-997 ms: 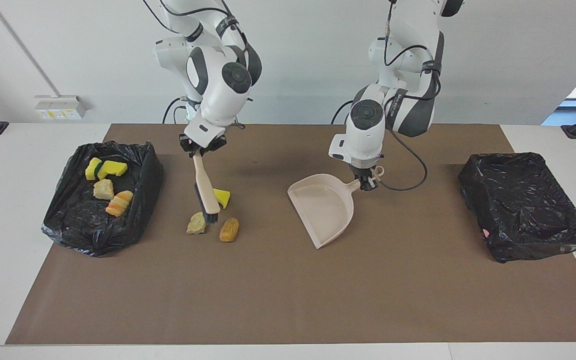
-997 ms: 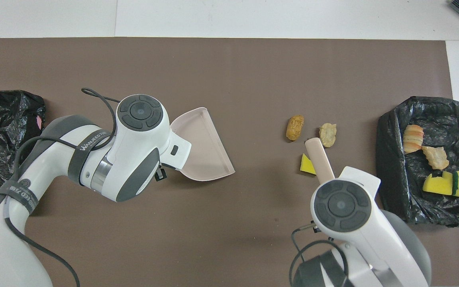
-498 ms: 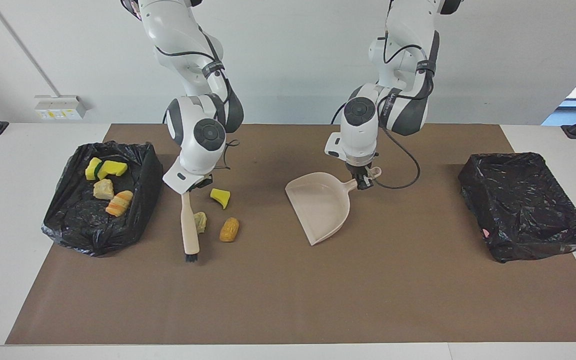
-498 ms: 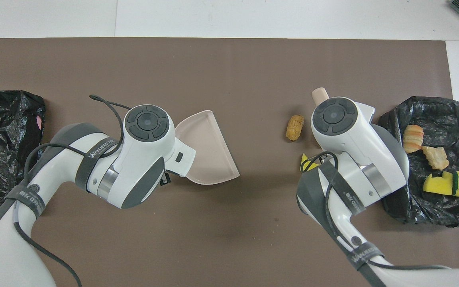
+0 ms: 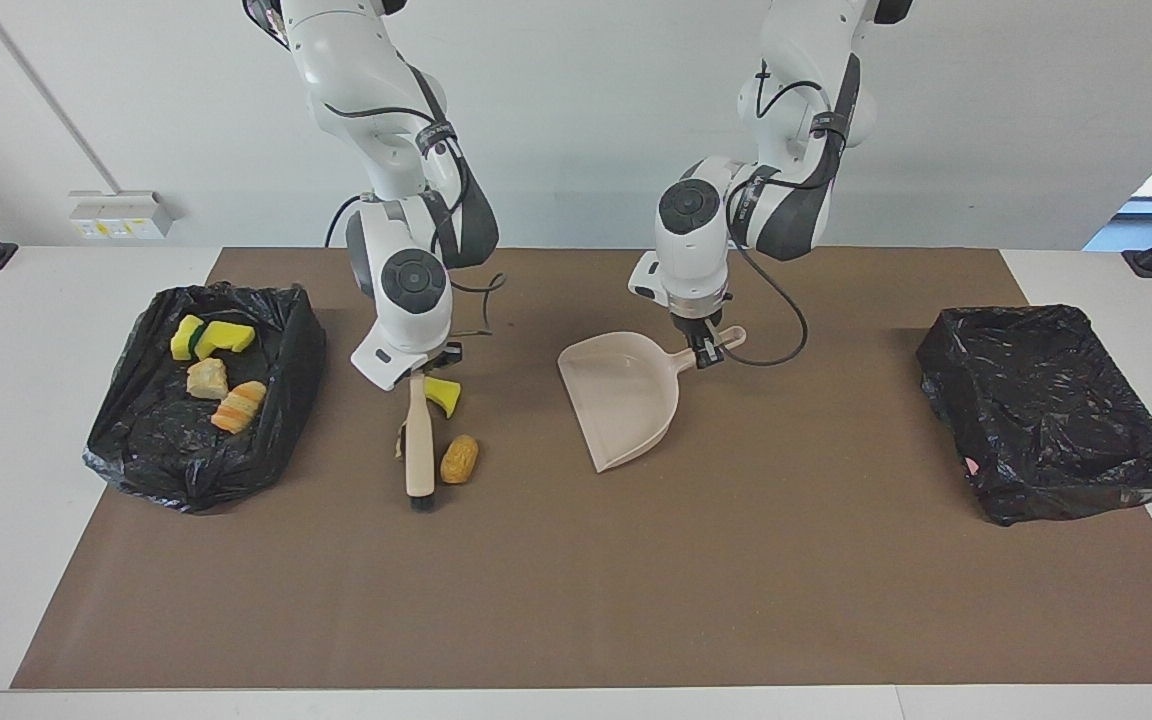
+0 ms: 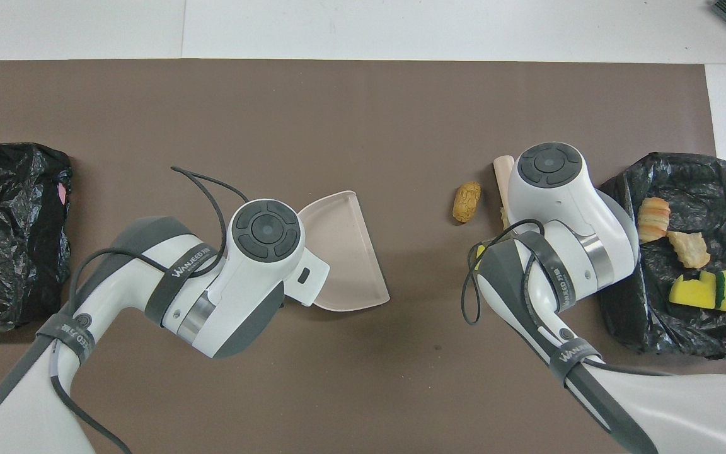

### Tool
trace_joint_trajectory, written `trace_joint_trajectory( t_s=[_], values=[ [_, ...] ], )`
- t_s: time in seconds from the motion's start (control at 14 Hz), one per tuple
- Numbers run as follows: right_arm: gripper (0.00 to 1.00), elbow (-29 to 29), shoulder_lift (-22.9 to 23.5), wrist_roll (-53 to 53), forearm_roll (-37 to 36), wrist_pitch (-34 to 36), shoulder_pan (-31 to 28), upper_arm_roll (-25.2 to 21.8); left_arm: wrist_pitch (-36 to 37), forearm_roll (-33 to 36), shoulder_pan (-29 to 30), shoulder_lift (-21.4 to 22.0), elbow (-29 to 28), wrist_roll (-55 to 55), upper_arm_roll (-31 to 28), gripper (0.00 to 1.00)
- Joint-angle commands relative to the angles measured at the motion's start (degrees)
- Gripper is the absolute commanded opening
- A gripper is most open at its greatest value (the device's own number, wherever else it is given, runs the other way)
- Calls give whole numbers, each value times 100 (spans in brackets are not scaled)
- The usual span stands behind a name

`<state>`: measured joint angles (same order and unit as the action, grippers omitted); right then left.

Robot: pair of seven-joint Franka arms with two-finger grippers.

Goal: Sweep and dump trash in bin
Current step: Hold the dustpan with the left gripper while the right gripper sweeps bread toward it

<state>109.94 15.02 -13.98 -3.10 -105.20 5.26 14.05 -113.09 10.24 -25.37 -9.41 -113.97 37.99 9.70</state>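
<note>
Brown mat (image 5: 576, 600): right gripper (image 5: 418, 366) pinches brush (image 5: 420, 440), long axis away from robots beside bread-like scrap (image 5: 459, 459); left gripper (image 5: 704, 350) clamps dustpan (image 5: 621, 395) handle.

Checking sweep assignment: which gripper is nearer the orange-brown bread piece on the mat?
Right. The right gripper holds the brush right beside the orange-brown bread piece; the left gripper holds the dustpan handle, well off toward the left arm's end.

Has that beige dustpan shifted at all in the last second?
Yes. The dustpan, held by the left gripper, has slid away from the empty black bin toward the scraps.
</note>
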Motion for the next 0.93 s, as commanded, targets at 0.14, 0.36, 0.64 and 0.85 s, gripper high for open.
trace_joint_trajectory(
  t_s=[0.14,0.36,0.64,0.85],
  values=[
    [0,27,72,175,1378,-158,380,80,-187,233,-161,272,-388,16,-64,0],
    [0,71,-25,1106,2663,-27,397,116,-274,233,-143,281,-459,7,-56,0],
    [0,19,-261,1653,3595,296,231,169,-389,233,-126,325,-565,-2,-56,0],
    [0,-104,-989,1574,3493,1166,-471,125,-442,233,-152,404,-704,-63,-56,0]
  ],
)
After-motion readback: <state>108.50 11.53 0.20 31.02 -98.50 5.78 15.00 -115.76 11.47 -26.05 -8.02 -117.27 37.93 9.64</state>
